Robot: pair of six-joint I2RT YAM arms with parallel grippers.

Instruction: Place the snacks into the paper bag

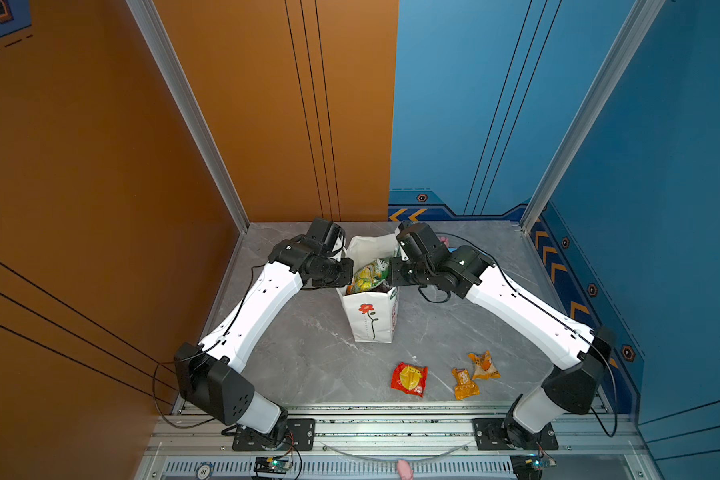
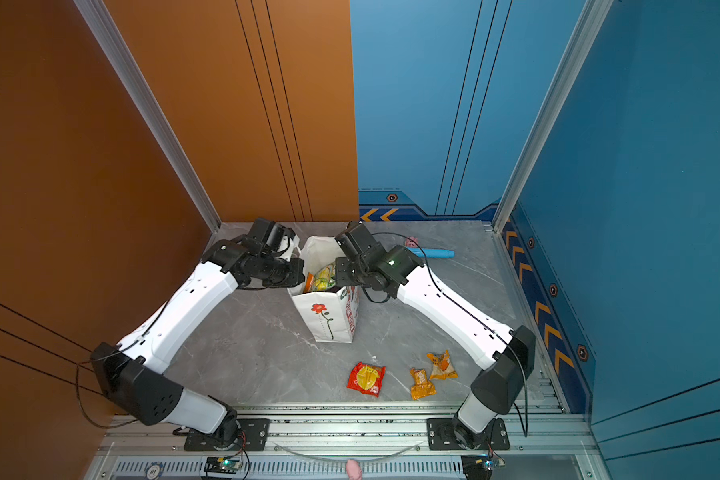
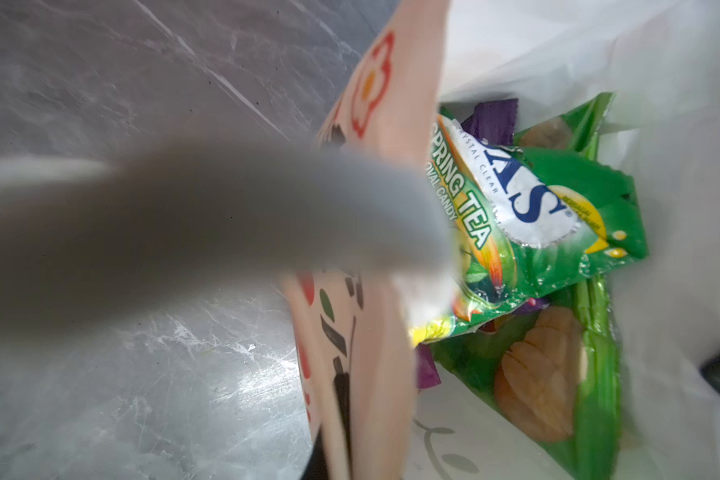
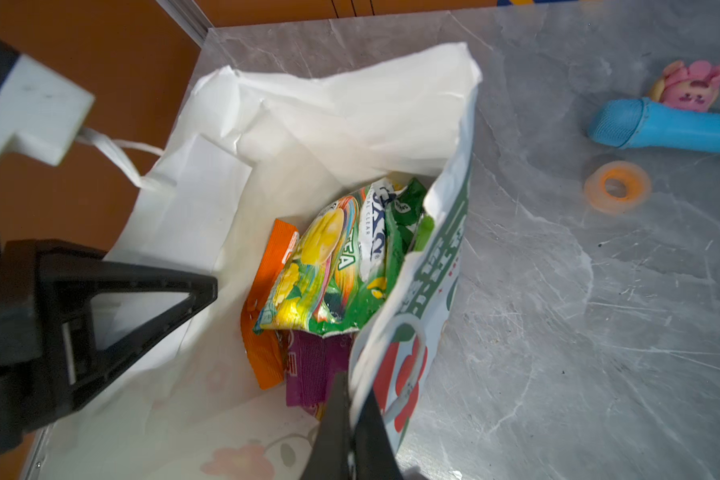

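Apparently right tool (image 4: 354,388) on paper bag (image 4: 329,112) rim

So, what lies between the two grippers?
The paper bag, its mouth open, with the green candy bag on top inside; both top views show it.

- You are looking at one paper bag (image 1: 368,320).
- Showing inside: one green candy bag (image 4: 341,266), one orange bag (image 4: 267,274), one purple bag (image 4: 308,365), one green chips bag (image 3: 558,374).
- Lying outside: one red wrapper (image 1: 409,379), two orange-yellow wrappers (image 1: 465,383).
- Lying elsewhere: one blue cylinder (image 4: 666,129), one pink toy (image 4: 691,85), one orange ring (image 4: 616,187).
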